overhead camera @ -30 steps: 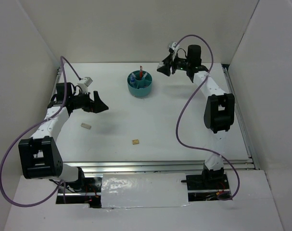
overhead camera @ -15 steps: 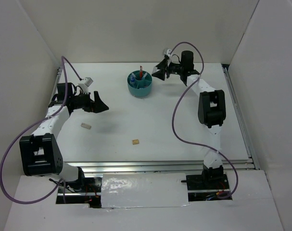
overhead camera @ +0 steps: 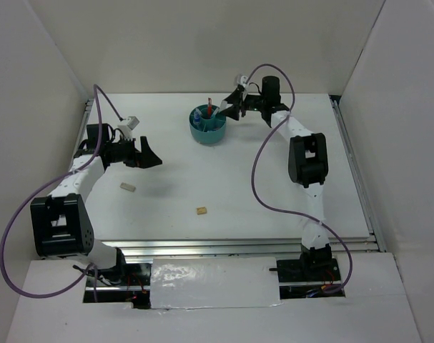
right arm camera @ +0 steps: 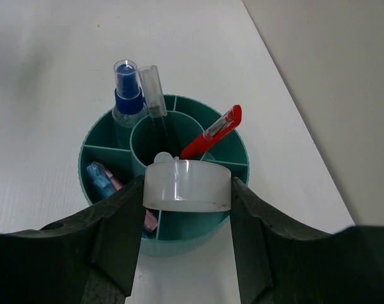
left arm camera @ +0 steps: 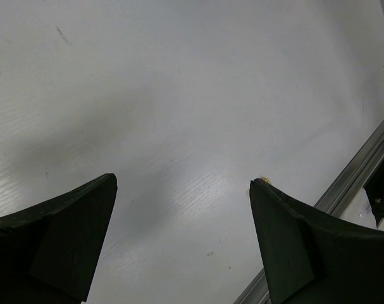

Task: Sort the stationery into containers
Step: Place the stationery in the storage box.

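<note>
The round teal organiser stands at the back middle of the table; it also shows in the right wrist view. It holds a blue-white spray bottle, a thin dark pen, a red pen, and light blue and pink erasers. My right gripper is shut on the clear tape ring, held just above the organiser's right rim. Two tiny tan blocks lie on the table. My left gripper is open and empty above the left side of the table.
White walls close in the table on three sides. A metal rail runs along the near edge and also shows in the left wrist view. Purple cables loop from both arms.
My right gripper has moved left with the tape ring, from right of the organiser to over its rim. The left arm has hardly moved.
</note>
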